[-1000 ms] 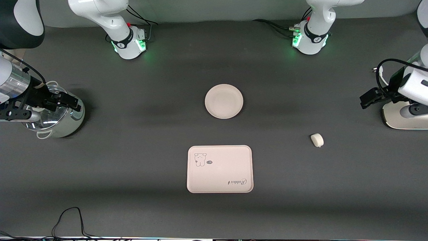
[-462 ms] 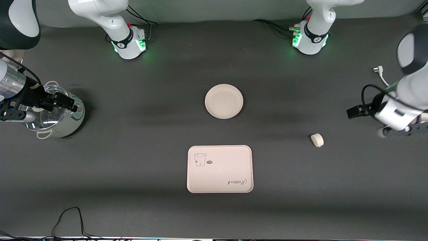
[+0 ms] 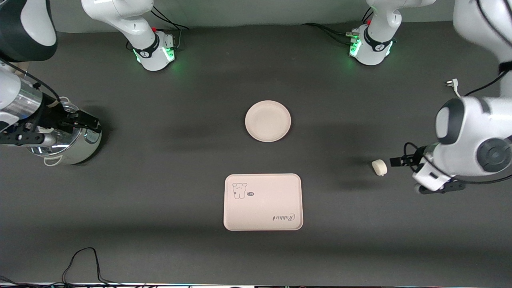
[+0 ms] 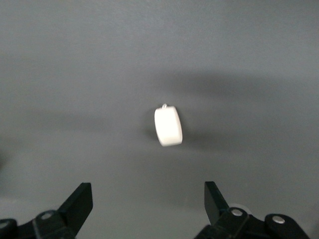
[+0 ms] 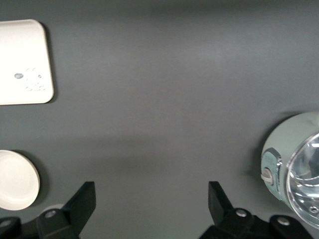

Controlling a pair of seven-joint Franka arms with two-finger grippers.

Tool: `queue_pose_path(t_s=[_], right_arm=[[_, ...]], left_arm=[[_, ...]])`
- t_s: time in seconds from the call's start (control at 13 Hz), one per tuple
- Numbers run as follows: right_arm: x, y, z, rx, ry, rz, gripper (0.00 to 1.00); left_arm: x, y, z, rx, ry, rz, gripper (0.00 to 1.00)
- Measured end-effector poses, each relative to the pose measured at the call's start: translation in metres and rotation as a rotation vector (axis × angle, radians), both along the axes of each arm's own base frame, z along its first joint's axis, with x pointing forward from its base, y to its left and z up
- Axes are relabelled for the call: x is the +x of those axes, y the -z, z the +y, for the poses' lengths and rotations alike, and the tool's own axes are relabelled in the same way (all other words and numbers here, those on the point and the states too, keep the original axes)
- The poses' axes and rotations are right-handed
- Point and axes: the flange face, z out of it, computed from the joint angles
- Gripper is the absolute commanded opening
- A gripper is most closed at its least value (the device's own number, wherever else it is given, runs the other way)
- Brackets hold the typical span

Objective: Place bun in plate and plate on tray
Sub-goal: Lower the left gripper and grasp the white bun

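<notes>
Dark grey desk [image 3: 160, 192], matte. Tray [image 3: 263, 202] sat mid-desk, nearest the front camera. Plate [image 3: 268, 121] lay farther from the camera than the tray, well apart from it, nothing on it. Bun [image 3: 379, 167] lay on the desk toward the left arm's end from the tray, slightly farther from the camera than the tray. Left gripper [image 3: 396, 162] was still well above the bun, jaws wide, not touching; in the left wrist view the bun [image 4: 168, 126] sat ahead of and between the fingers [image 4: 79, 201]. Right gripper [image 3: 90, 125] hung over a pale pot [image 3: 66, 136] at the right arm's end, jaws wide, holding nothing.
</notes>
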Motion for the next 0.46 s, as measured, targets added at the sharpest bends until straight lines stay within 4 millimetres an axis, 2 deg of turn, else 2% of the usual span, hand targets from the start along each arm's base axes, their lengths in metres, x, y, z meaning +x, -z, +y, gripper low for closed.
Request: queue_pose_path(t_s=[0.23, 0.38, 0.46], right_arm=[[-0.002, 0.002, 0.036, -0.002, -0.048, 0.005, 1.0], [0.0, 0.009, 0.045, -0.004, -0.063, 0.013, 1.0], [0.001, 0.013, 0.05, -0.006, -0.07, 0.018, 1.0]], left_arm=[[-0.005, 0.08, 0.01, -0.013, -0.021, 0.001, 1.0], [-0.021, 0.133, 0.011, -0.02, -0.041, 0.008, 1.0], [-0.026, 0.148, 0.008, -0.023, -0.07, 0.018, 1.0]])
